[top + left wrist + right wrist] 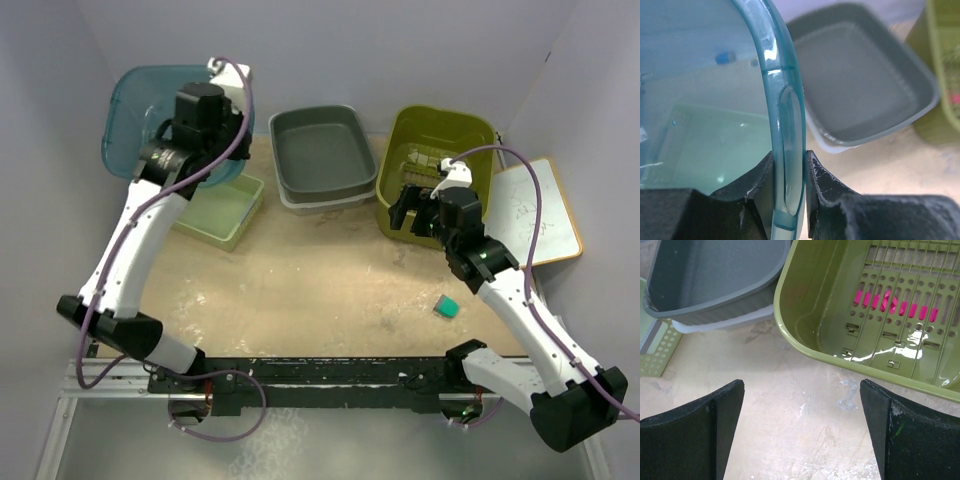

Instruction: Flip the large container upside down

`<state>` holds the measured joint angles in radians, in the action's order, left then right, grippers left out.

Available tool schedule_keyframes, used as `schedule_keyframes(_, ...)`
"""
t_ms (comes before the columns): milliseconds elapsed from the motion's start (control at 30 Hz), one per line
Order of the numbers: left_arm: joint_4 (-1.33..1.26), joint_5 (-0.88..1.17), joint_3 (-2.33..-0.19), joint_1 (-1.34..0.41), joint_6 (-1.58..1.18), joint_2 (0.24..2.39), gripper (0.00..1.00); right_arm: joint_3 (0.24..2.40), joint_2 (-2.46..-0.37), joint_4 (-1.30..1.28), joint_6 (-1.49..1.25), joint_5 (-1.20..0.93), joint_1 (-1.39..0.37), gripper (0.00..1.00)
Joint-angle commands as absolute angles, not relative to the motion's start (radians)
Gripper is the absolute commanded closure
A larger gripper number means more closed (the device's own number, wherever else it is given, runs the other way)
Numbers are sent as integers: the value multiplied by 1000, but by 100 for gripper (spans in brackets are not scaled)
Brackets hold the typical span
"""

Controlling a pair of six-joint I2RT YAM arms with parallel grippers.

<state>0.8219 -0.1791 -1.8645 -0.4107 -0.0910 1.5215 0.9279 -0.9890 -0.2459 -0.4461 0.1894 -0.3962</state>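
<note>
The blue tub (135,110) is held raised and tipped on its side above the far left corner of the worktop (320,290), its rim clamped in the left hand (789,167). The right hand (801,390) is spread apart, empty, just in front of the green basket (400,140) at the far right corner.

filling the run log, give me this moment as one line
left gripper: shut on blue container rim, container lifted and tilted | right gripper: open, empty, near green basket | flip: not complete
</note>
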Motion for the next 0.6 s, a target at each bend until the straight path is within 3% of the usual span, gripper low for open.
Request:
schedule_keyframes(0,801,-83,-1951,-409,-172,1422,100,924,-964,-222,-448,186,-391,0)
schedule_keyframes(367,848,201,-1997,-408,-615,1307,100,1012,-923,-297,-418,293,-391,0)
schedule_keyframes(567,601,435,-1732,-408,-908,1158,100,1038,-884,-285,-401,364,-391,0)
